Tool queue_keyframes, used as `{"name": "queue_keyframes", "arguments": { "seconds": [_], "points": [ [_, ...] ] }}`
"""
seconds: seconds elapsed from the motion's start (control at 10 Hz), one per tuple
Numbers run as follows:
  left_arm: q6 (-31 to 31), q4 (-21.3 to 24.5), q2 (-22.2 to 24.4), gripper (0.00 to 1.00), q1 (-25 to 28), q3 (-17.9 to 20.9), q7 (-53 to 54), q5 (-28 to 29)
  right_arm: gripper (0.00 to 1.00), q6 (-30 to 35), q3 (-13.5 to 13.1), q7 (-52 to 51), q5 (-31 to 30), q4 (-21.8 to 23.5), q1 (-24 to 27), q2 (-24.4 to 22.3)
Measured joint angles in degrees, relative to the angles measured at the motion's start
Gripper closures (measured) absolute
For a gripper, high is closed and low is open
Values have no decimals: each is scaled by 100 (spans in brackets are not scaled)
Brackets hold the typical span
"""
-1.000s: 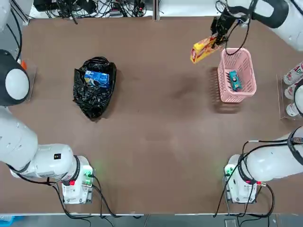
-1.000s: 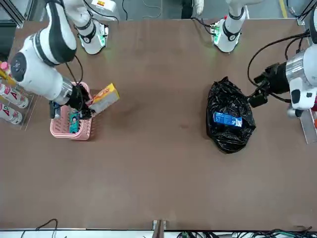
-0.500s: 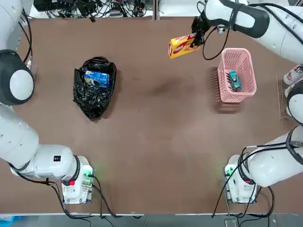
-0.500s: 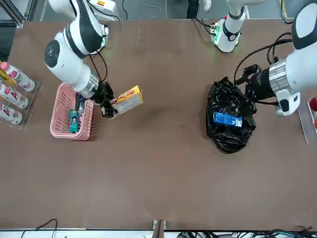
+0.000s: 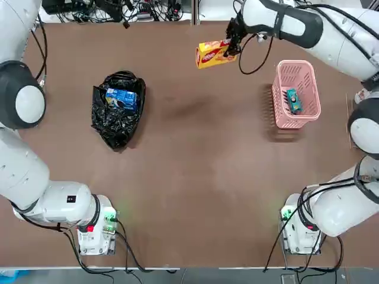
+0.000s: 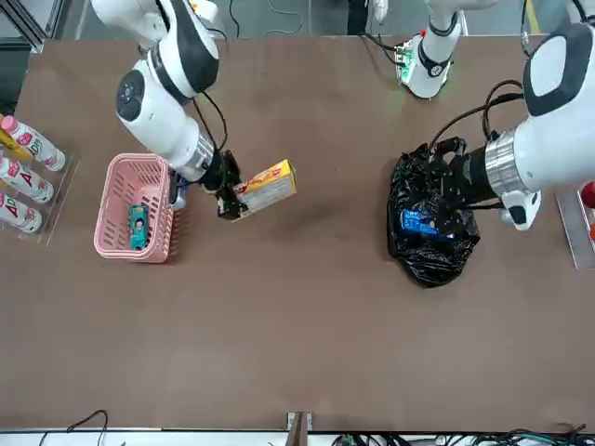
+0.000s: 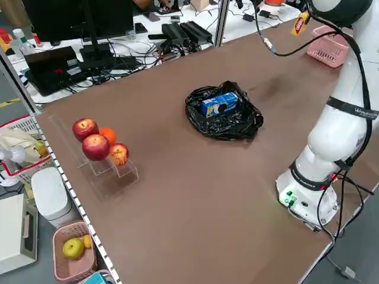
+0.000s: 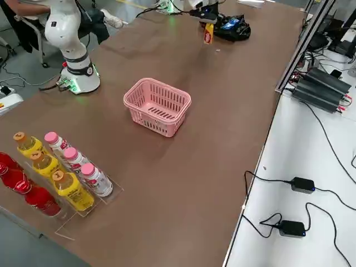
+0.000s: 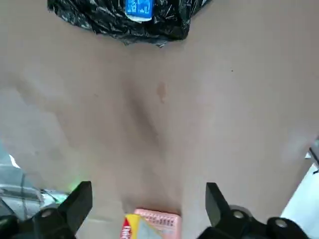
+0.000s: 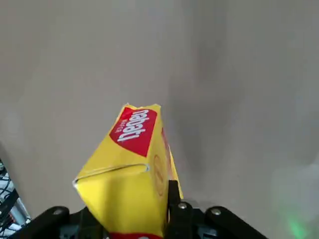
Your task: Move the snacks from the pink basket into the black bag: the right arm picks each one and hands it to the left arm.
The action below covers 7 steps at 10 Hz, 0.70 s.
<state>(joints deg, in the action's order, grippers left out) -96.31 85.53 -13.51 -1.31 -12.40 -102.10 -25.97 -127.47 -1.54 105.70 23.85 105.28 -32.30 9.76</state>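
Observation:
My right gripper (image 5: 230, 42) is shut on the long yellow-orange pack (image 5: 212, 52), held in the air over the far part of the table, left of the pink basket (image 5: 296, 70). From the right wrist the pack (image 10: 132, 164) fills the space between the fingers. A small teal snack (image 5: 292, 99) lies in the basket. The black bag (image 5: 117, 121) sits on the left side with the blue pack (image 5: 121, 97) in it. My left gripper (image 6: 444, 177) hangs open over the bag (image 6: 429, 242); its wrist view shows the fingers (image 9: 75, 206) wide apart with nothing between them.
Bottles stand in a clear rack (image 6: 23, 177) at the table's right edge beyond the basket (image 6: 158, 172). Apples and an orange sit on a clear stand (image 7: 98, 145) at the left edge. Cables and power supplies lie past the far edge (image 5: 112, 9).
My right gripper has carried the yellow-orange pack from beside the basket leftward toward the table's middle. The left gripper has moved in from the table's left edge over the bag.

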Motion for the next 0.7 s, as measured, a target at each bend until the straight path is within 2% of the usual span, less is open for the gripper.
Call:
{"name": "queue_keyframes", "arguments": {
  "seconds": [0.4,0.7],
  "points": [
    [-1135,483,81,0,-17,-792,-1239,-72,63,-259,-1,644,2,-516,-474,438],
    [-1851,1365,500,0,-23,-1354,-1414,-76,63,-247,-4,953,2,-907,-595,708]
  ]
}}
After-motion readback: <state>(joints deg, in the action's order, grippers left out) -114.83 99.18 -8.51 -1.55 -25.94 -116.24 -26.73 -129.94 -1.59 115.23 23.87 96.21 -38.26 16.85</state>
